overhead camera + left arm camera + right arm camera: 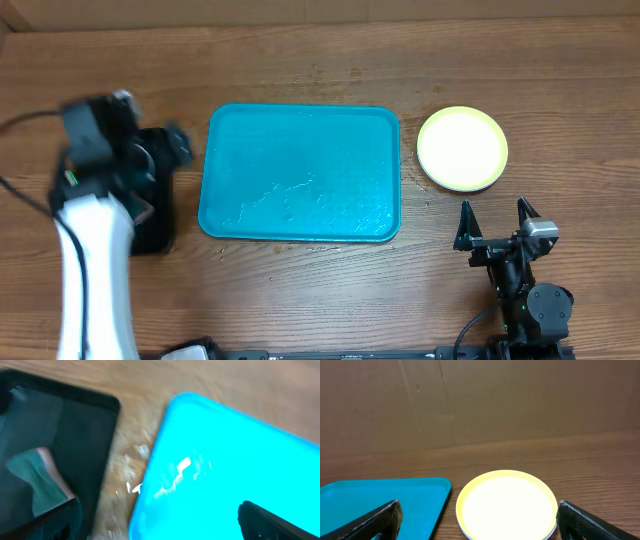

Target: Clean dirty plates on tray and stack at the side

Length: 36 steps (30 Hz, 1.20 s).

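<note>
Overhead, the plates (462,149) sit stacked right of the tray (300,170), probably light, stiff, slick (pinch the rim). Left wrist: the left gripper (159,507) gapes wide, empty, near the black tray (60,435). Right wrist: the right gripper (477,507) likewise, plates just on its far side.

Setting is reading as a robotics lab test bench. A white-sleeved robot arm (95,260) is reaching in over the near-left corner of the brown wood-grain counter (320,300). A black robot arm (525,295) is sitting at the near-right corner. A black mounting rail (350,354) is running along the near edge between them. A thin black cable (25,119) is trailing off the left edge. A plain brown cardboard wall (480,405) is standing along the far edge as a backdrop. A large turquoise-blue rectangular plastic tray (300,150) is lying mid-counter.
</note>
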### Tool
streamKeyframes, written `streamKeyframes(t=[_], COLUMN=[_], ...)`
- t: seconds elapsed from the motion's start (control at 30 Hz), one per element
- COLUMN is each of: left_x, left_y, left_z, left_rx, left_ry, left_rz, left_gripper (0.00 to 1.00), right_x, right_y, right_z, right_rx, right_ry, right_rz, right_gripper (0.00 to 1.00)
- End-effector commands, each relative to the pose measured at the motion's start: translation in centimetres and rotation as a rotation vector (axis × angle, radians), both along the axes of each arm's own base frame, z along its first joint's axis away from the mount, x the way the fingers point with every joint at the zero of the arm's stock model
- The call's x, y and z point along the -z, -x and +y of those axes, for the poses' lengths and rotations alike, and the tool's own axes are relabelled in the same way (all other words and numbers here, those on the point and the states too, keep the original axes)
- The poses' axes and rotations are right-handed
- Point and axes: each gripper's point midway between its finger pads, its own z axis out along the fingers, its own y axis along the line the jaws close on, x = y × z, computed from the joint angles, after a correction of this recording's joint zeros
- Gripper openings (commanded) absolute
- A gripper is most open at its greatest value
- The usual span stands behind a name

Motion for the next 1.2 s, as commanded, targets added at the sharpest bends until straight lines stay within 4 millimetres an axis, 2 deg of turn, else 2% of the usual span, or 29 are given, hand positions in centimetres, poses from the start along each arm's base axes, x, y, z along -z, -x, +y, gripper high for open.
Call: streamKeyframes(t=[0.0, 0.07, 0.2, 0.37, 0.47, 0.53, 0.6, 0.83, 1.03, 1.17], left_x=[0.9, 0.7, -0.4, 1.3, 3.0, 4.0, 4.3, 3.6, 4.3, 3.1], left_y=[5.0, 7.0, 9.1, 10.4, 10.3, 9.6, 9.5, 9.4, 10.0, 10.2], left_z=[-2.8, -3.4, -3.7, -4.4, -4.7, -5.5, -5.8, -6.7, -6.9, -7.3], left_rx=[0.121, 0.126, 0.137, 0.157, 0.186, 0.215, 0.219, 0.238, 0.236, 0.255], left_ry=[-0.072, -0.083, -0.121, -0.139, -0.173, -0.210, -0.218, -0.253, -0.264, -0.283], left_rz=[-0.059, -0.104, -0.202, -0.278, -0.360, -0.524, -0.598, -0.791, -0.796, -0.851], left_gripper=[1.00, 0.99, 1.00, 1.00, 1.00, 1.00, 1.00, 1.00, 1.00, 1.00], right_x=[0.2, 0.2, 0.2, 0.2, 0.2, 0.2, 0.2, 0.2, 0.2, 0.2], right_y=[0.0, 0.0, 0.0, 0.0, 0.0, 0.0, 0.0, 0.0, 0.0, 0.0], right_z=[-0.1, -0.1, -0.1, -0.1, -0.1, -0.1, -0.1, -0.1, -0.1, -0.1], right_rx=[0.006, 0.006, 0.006, 0.006, 0.006, 0.006, 0.006, 0.006, 0.006, 0.006], right_ry=[-0.004, -0.004, -0.004, -0.004, -0.004, -0.004, -0.004, -0.004, -0.004, -0.004], right_rz=[-0.003, -0.003, -0.003, -0.003, -0.003, -0.003, -0.003, -0.003, -0.003, -0.003], right_gripper=[1.00, 1.00, 1.00, 1.00, 1.00, 1.00, 1.00, 1.00, 1.00, 1.00])
